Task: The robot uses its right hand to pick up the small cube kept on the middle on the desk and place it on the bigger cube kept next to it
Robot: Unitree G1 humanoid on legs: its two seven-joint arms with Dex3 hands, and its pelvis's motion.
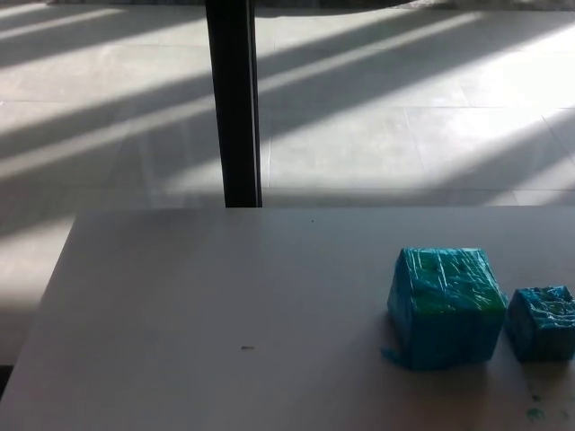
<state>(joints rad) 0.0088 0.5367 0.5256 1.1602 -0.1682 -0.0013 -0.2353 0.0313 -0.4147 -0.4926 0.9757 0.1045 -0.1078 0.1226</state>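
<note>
— Small cube (542, 322), where is it to be found?

— It is seen at the near right of the surface (207, 323), close to the right edge of the view, just beside the big cube (446, 307) and to its right. Whether the two touch cannot be told. It has not yet been lifted.

— And the hands?

— Neither hand is in view, so nothing can be said of their state.

— How is the small cube expected to handle?

— It is judged to be light. Both cubes are wrapped in crinkled, glossy blue-green film or tape, so a somewhat slippery, slightly yielding skin is to be expected. A hold across two opposite flat sides, from above, is advised.

— What of the shapes and materials?

— The big cube is blocky with softened edges; a loose flap of wrapping is seen at its near left corner. Its top looks flat but wrinkled. The surface is pale, smooth and matte. Beyond it, a tiled floor (404, 117) striped with sunlight and a dark post (233, 99) are seen.
</note>
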